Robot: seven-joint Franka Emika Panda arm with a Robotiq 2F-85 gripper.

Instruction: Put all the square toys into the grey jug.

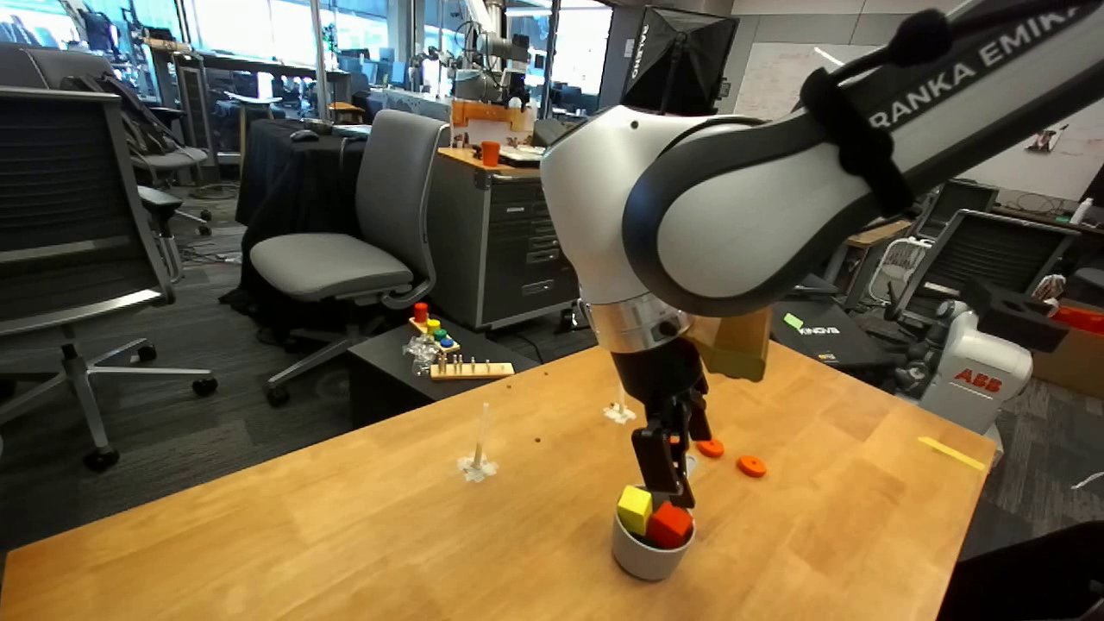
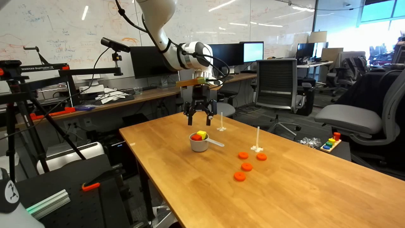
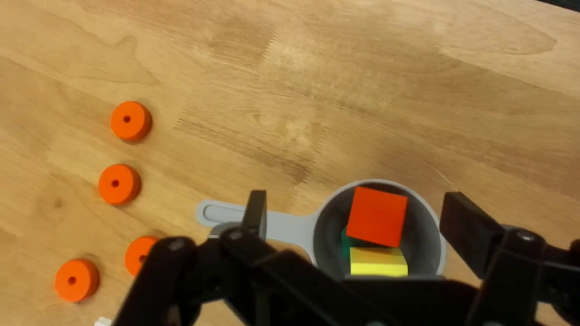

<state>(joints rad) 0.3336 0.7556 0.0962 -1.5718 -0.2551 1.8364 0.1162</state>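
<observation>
In an exterior view, your Robotiq gripper [image 2: 199, 121] hung above the wooden table [image 2: 284, 196] with its two fingers [image 2: 190, 121] spread well apart, their tips higher than the grey measuring cup [image 2: 199, 146] and clear of it. The cup stood upright with its handle [image 2: 216, 143] reaching out to one side, and inside it you had a red cube [image 2: 196, 137] and a yellow cube [image 2: 201, 134] side by side, both showing above the rim. Four orange discs [image 2: 239, 176] lay flat on the table, well apart from the cup, and two thin pale pegs [image 2: 258, 137] stood upright on the tabletop. In an exterior view, you saw the gripper nearly edge-on, its fingers overlapping the far rim of the cup [image 1: 649, 561], so that this angle alone did not tell you how wide they stood; a yellow strip [image 1: 951, 453] lay near the table's edge and a grey office chair [image 1: 332, 260] stood beyond it. In the wrist view, you looked down past the spread fingers onto the cup, its bowl between them, one finger over the handle. The red cube lay just beside the yellow cube there, and a green block [image 3: 346, 243] showed lower in the bowl, mostly hidden; the discs lay off to the left, one partly covered by the gripper
</observation>
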